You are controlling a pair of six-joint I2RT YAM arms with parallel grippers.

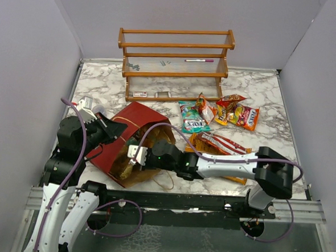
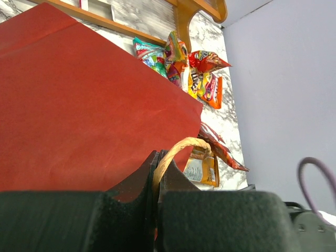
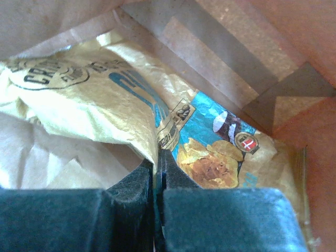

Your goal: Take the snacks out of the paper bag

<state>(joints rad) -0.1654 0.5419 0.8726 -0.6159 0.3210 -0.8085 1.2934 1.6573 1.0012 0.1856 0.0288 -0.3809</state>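
Marbled white surface (image 1: 261,86), grey walls and a wooden rack (image 1: 175,61) at the far side frame the overhead view. The paper bag (image 1: 137,121) lies on its side left of centre, its mouth turned toward the arms. Several snacks (image 1: 220,115) lie loose on the surface to its right, close beside the mouth. The step in hand looks like drawing one more packet out. It should go best as a straight pull back along the bag's length, so the packet clears the lip without snagging. The left tool (image 1: 108,128) sits at the bag's upper edge, and the right tool (image 1: 133,154) reaches into the mouth.

From the left wrist, the bag needs anchoring so it does not drag along with the pull. The left tool (image 2: 157,160) is pressed together on the tan twine handle (image 2: 184,144), which loops out from between its fingers beside the dark red outer wall.

From the right wrist, the view is the kraft brown inside of the bag. The right tool (image 3: 156,160) is pinched tight on a thin fold of a yellow and teal chip packet (image 3: 105,100) lying against the inner wall. A crinkly fold like that may slip, so a slow, even pull seems wise.
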